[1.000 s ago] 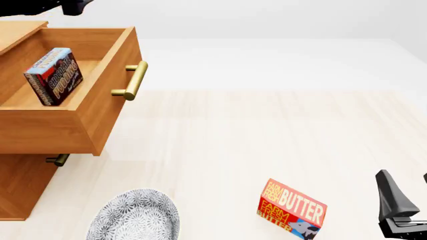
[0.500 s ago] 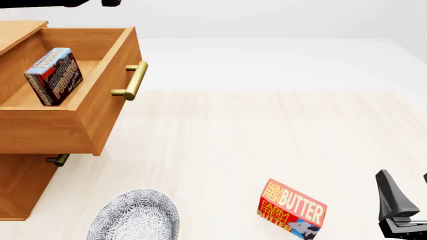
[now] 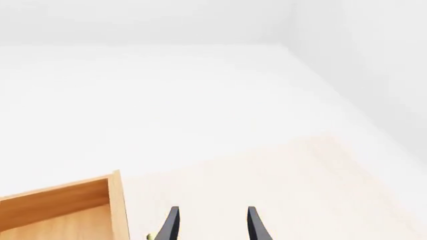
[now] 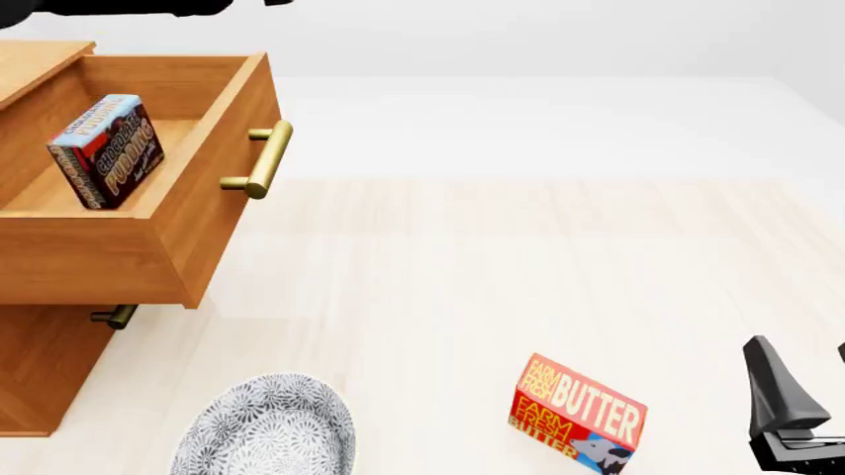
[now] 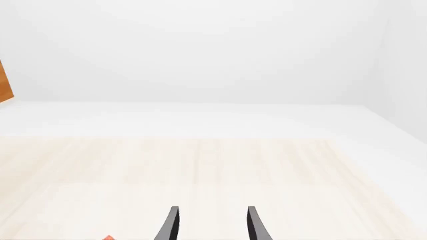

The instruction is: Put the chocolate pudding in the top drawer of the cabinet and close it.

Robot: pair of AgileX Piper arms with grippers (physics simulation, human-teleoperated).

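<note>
The chocolate pudding (image 4: 109, 150) sits in the open top drawer (image 4: 198, 213) — my left jaws (image 3: 211, 227), open and empty, hang just past its front, nearer than my open right jaws (image 5: 211, 227).

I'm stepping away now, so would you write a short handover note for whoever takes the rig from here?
Left gripper: open, holding nothing, high above the front corner of the top drawer.
Right gripper: open, holding nothing, low at the table's near right edge.
Chocolate pudding: inside the top drawer, leaning on its edge.
Cabinet: at the left of the table, top drawer pulled fully out, brass handle free.
Done: pudding is in the drawer.
Left: push the top drawer shut, probably with the left arm, since it is nearer.
Butter box and patterned plate are not part of the job.
</note>
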